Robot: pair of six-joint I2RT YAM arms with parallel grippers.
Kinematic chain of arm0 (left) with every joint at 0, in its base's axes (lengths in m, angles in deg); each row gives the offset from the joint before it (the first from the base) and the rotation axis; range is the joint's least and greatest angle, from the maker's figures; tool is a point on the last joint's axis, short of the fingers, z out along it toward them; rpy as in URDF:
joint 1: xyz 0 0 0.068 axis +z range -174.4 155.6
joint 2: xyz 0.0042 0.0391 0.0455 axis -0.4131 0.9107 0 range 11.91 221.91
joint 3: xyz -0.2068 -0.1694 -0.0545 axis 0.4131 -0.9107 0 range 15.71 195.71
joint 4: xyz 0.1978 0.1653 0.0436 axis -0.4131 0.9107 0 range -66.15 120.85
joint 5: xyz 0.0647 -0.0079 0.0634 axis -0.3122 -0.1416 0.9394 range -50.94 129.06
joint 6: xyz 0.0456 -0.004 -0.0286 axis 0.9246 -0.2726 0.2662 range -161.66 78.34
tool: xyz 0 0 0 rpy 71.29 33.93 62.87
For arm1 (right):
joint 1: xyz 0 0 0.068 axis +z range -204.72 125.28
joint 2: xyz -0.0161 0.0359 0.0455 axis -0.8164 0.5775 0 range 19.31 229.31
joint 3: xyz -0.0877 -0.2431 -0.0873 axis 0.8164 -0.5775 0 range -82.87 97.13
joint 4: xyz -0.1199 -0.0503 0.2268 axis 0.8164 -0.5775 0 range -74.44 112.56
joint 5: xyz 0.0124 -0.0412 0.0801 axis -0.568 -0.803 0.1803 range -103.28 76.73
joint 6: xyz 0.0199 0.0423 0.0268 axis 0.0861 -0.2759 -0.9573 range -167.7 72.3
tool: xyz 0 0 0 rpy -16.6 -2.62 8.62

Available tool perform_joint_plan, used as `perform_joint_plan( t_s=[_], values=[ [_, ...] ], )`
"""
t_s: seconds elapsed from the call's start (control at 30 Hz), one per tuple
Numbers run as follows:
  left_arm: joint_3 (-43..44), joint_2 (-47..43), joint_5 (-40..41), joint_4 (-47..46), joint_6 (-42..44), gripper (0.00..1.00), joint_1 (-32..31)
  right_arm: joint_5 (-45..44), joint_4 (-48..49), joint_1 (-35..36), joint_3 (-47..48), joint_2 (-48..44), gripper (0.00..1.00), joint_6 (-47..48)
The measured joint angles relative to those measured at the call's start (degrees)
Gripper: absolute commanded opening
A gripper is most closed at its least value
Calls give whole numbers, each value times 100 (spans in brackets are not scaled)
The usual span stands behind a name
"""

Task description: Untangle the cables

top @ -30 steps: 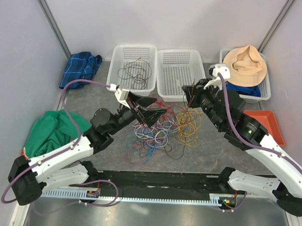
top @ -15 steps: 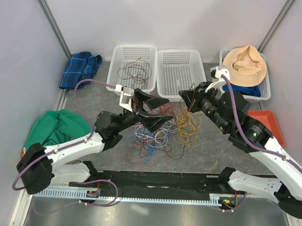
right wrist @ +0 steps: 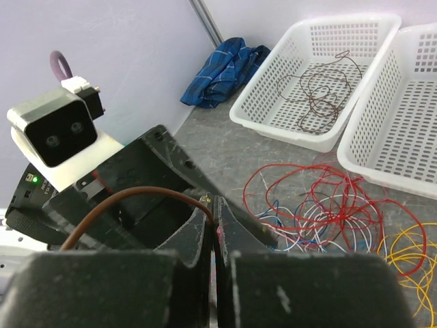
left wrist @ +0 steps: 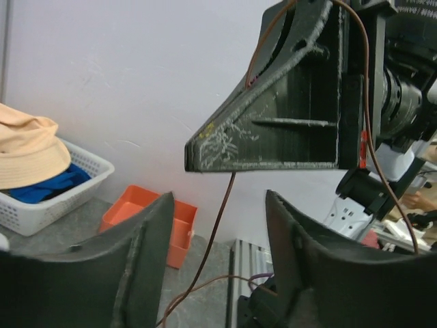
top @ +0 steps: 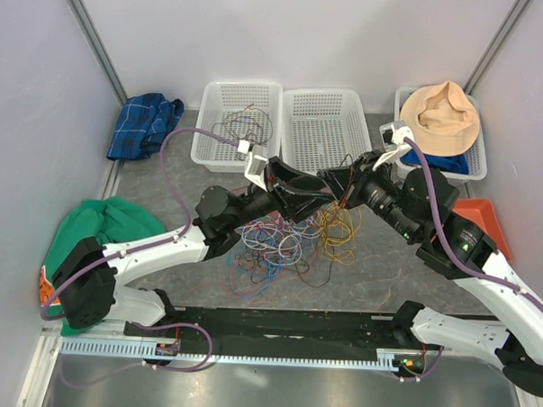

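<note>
Top view: I'm looking down on the cables point(top: 288, 236), a loose heap of thin red, yellow, white, blue and purple loops at mid-frame on the grey worktop point(top: 386, 263). Both of my arms are meeting high above the heap. A coiled brown wire point(top: 243, 126) is lying apart from it in the left basket point(top: 206, 151).

Left wrist view: my left jaws are standing partly open, with one finger point(left wrist: 147, 266) at lower left and the other at lower right. The brown cable point(left wrist: 220, 225) is hanging straight down through the gap and touching neither. Above it, the right jaws' scuffed black plastic wedge is filling the upper right.

Right wrist view: my right jaws are pinched fully together on that same brown cable point(right wrist: 136, 193), which is arching off to the left. The heap is sprawling at lower right, its springy strands glossy and round.

My reckoning is that the left jaws want to shut square on the strand just beneath the right's pinch, using the flat of the pads, because insulation this thin and slick will be slipping out of a corner bite. After that I should be drawing the arms apart slowly, so the loops slide free rather than cinching into knots.
</note>
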Motion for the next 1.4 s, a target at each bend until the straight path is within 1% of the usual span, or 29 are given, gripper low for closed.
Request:
perform_joint_plan(
  t_s=[0.03,0.07,0.1,0.13,0.17,0.2,0.27,0.3,0.37,0.43,0.53,0.6,0.73,0.83,0.93,1.07,1.2,1.4],
  values=[
    [61,44,-7,20,-2,7,-11,13,-2,0,-17,-9,0,-4],
    [136,96,-20,74,33,2,-31,20,-2,0,-31,-15,3,-7],
    [188,127,-20,142,17,2,-35,33,-4,0,-48,-22,30,-9],
    [225,142,-37,221,37,2,-35,31,-4,0,-66,-31,50,-9],
    [264,144,-44,339,50,2,-46,33,9,-9,-96,-50,65,-9],
    [295,140,-33,446,70,2,-48,31,2,-11,-125,-76,84,-52],
    [354,103,57,769,131,2,-52,9,-37,-9,-214,-179,96,-17],
    [374,61,125,938,179,2,-52,-42,-70,0,-256,-247,98,13],
    [487,-81,345,1561,328,2,-52,-201,-155,0,-343,-413,98,66],
    [809,-205,645,2315,522,2,-46,-424,-264,0,-422,-597,98,109],
    [1613,-280,1084,3432,791,2,48,-841,-437,0,-595,-868,98,114],
    [2267,-297,1335,4089,925,2,219,-1123,-514,0,-778,-1034,98,109],
    [3346,-271,1663,5012,1045,2,717,-1539,-695,0,-1150,-1290,98,74],
    [4227,-92,1910,5578,1078,2,1093,-1709,-789,0,-1314,-1401,98,48],
    [5145,264,2146,5984,1156,2,1427,-1829,-804,0,-1401,-1484,98,37],
    [5993,787,2374,6328,1305,2,1784,-1910,-791,0,-1530,-1556,98,4],
    [6863,1620,2514,6596,1453,2,2184,-1923,-686,0,-1829,-1554,98,2],
    [7674,2863,2638,6894,1486,2,2782,-1921,-479,0,-2199,-1443,98,13]
  ],
)
